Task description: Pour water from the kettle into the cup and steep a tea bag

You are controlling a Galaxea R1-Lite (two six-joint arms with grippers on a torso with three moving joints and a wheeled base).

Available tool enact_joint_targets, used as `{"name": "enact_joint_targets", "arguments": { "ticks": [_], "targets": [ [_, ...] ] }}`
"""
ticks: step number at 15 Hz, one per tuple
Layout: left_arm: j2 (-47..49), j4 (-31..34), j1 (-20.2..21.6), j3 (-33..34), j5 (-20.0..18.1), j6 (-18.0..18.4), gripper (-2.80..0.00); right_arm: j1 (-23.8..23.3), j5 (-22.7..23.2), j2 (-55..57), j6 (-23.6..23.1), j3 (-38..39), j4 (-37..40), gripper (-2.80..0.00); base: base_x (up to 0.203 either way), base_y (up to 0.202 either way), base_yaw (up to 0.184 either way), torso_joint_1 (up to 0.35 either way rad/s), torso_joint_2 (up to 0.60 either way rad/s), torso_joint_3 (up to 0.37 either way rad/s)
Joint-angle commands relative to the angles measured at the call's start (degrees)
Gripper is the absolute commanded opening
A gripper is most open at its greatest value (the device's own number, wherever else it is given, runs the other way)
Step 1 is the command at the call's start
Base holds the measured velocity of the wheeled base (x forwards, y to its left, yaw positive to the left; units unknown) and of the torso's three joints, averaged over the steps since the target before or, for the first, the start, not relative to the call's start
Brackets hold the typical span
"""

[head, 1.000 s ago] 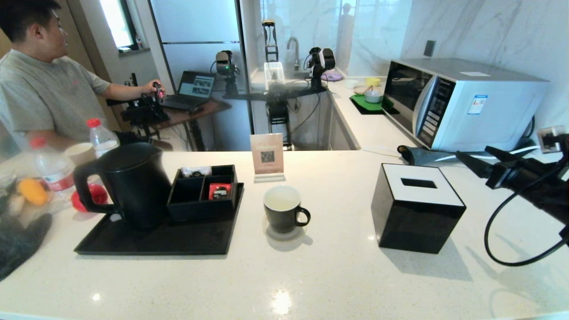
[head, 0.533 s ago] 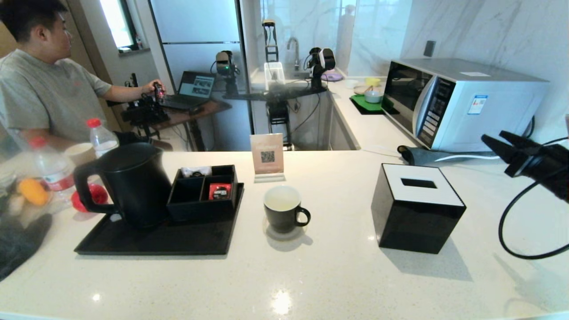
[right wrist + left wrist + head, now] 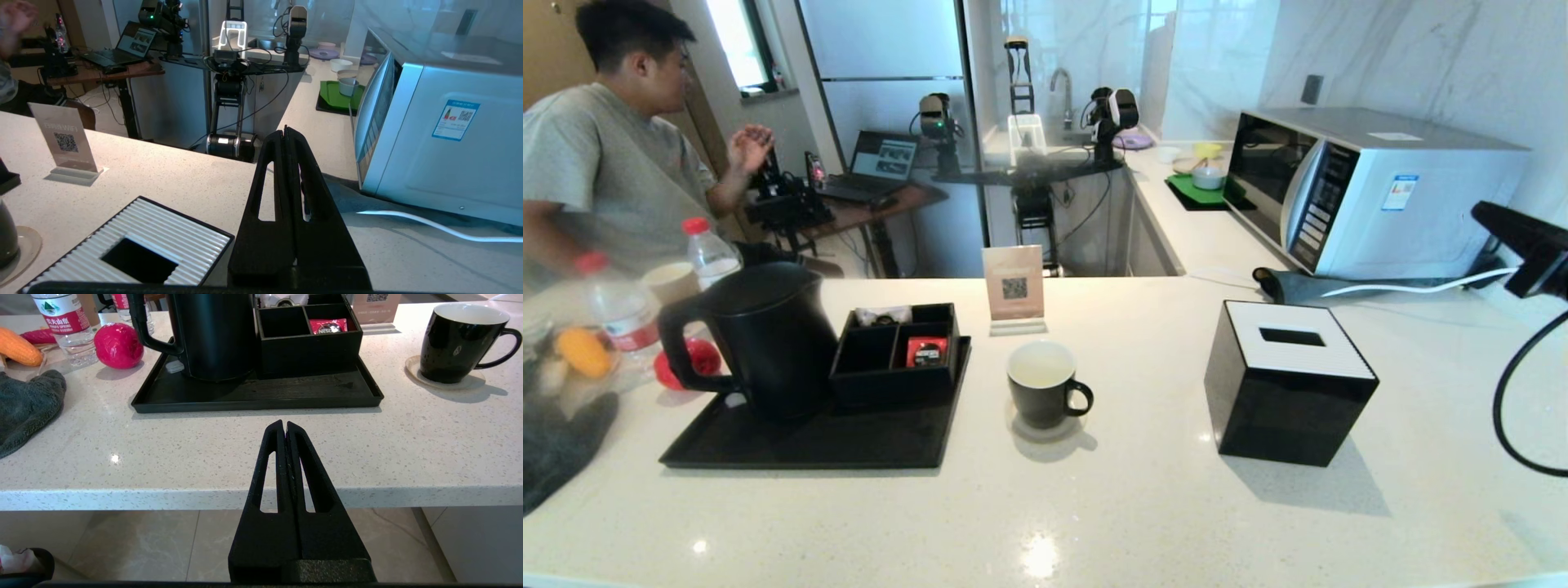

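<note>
Kettle (image 3: 760, 339) on the tray (image 3: 809, 441), both claws empty and pressed together.
Right claw (image 3: 286, 132) hangs raised at the counter's (image 3: 1094, 506) right edge beside the microwave (image 3: 1380, 192); left claw (image 3: 284, 426) sits low before the counter's front edge. Matte black kettle stands upright, lid on, handle outward; the black cup (image 3: 1043, 392) rests right of the tray.

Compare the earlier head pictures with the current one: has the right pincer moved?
Yes. The right pincer has drawn back rightward and upward, away from the tissue box.
</note>
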Motion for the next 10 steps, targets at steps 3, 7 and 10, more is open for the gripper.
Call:
{"name": "enact_joint_targets", "arguments": {
  "ticks": [3,7,10],
  "targets": [
    [0.0,0.0,0.0,0.0,0.0,0.0,-2.80,0.1,0.2,-16.4,-3.8,2.5,11.3,-2.80,0.000,0.000,0.000,0.000,0.00,0.000],
    [0.0,0.0,0.0,0.0,0.0,0.0,-2.80,0.1,0.4,-30.6,-5.6,9.1,20.9,-2.80,0.000,0.000,0.000,0.000,0.00,0.000],
    [0.0,0.0,0.0,0.0,0.0,0.0,-2.80,0.1,0.6,-38.3,-4.2,13.0,27.6,-2.80,0.000,0.000,0.000,0.000,0.00,0.000]
  ]
}}
